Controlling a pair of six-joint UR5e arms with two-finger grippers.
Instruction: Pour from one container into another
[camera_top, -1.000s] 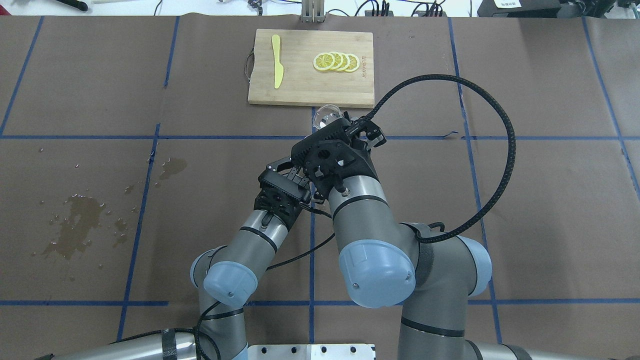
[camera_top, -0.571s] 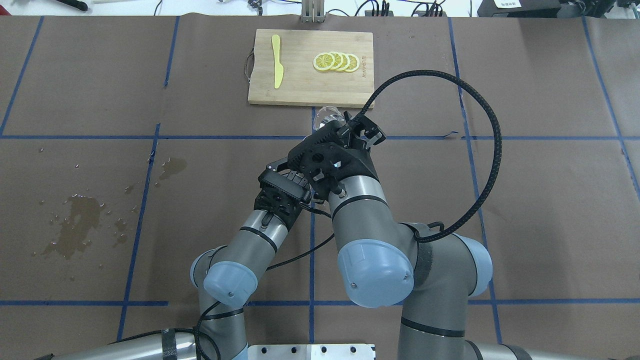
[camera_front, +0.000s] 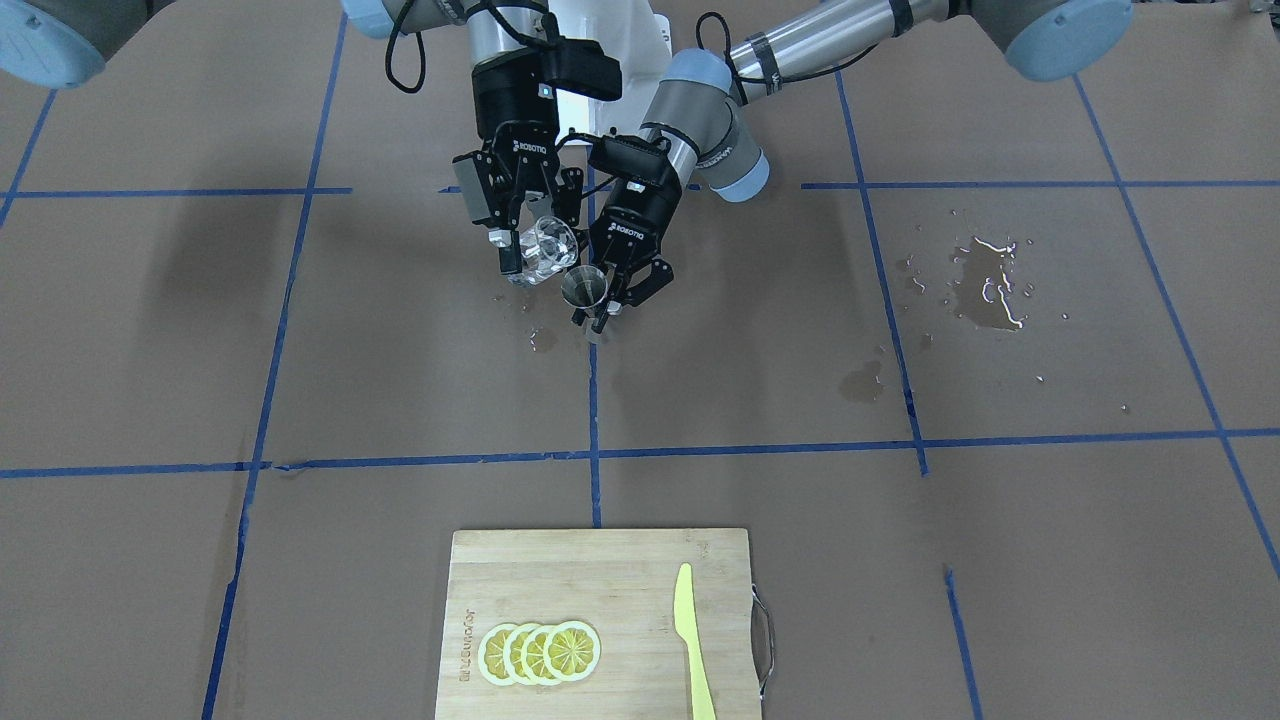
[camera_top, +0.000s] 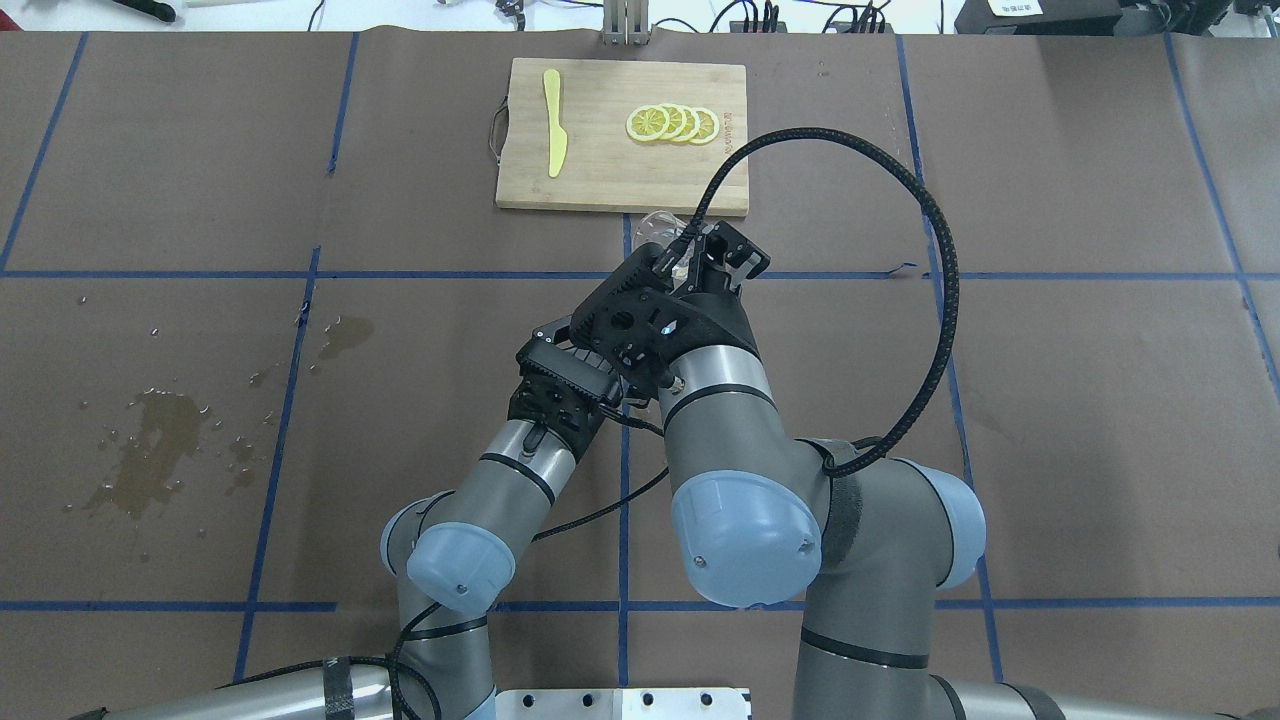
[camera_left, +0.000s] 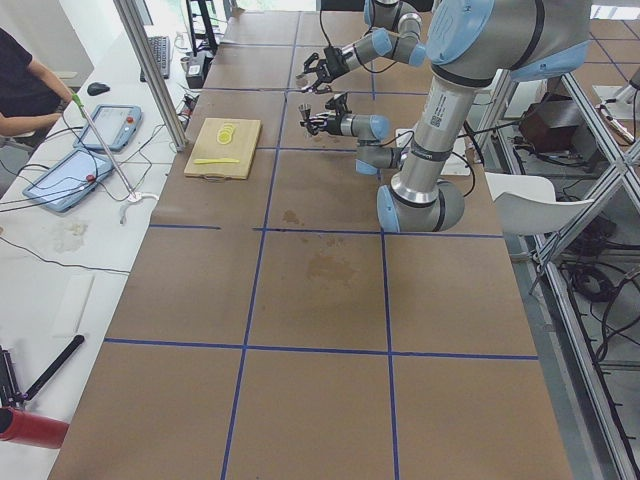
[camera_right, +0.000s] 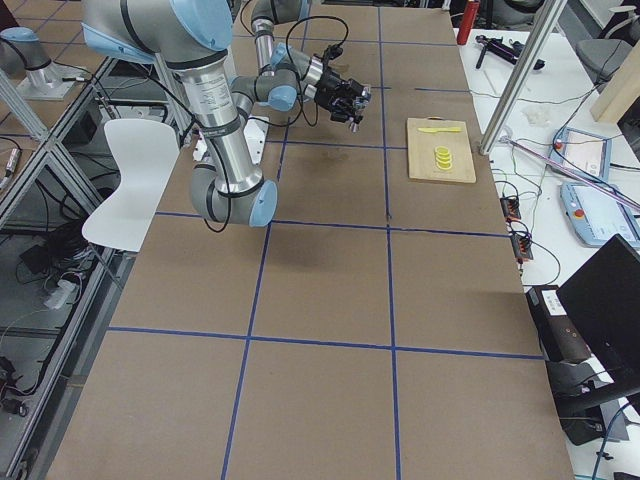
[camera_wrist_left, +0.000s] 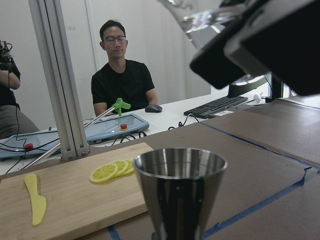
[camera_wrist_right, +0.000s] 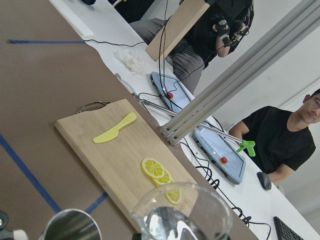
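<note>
My right gripper (camera_front: 533, 252) is shut on the small clear glass cup (camera_front: 548, 247), held in the air and tilted with its lip toward the jigger. In the right wrist view the cup (camera_wrist_right: 181, 216) fills the bottom, with liquid visible inside. The steel jigger (camera_front: 585, 288) stands upright just beside and below the cup, with my left gripper (camera_front: 612, 306) shut on its lower cone. The left wrist view shows the jigger (camera_wrist_left: 180, 187) close up, the cup (camera_wrist_left: 200, 14) above it. From overhead, my right wrist hides the jigger; only the cup's rim (camera_top: 652, 222) shows.
A wooden cutting board (camera_front: 600, 560) near the table's far edge carries lemon slices (camera_front: 540, 652) and a yellow plastic knife (camera_front: 692, 640). Wet stains (camera_front: 985, 290) mark the paper on my left side, smaller drops (camera_front: 543, 340) lie under the grippers. A person (camera_wrist_left: 120, 80) sits beyond the table.
My right wrist has rotated, tipping the glass cup further over the jigger, and its cable loop has swung left. The left arm has stayed still.
</note>
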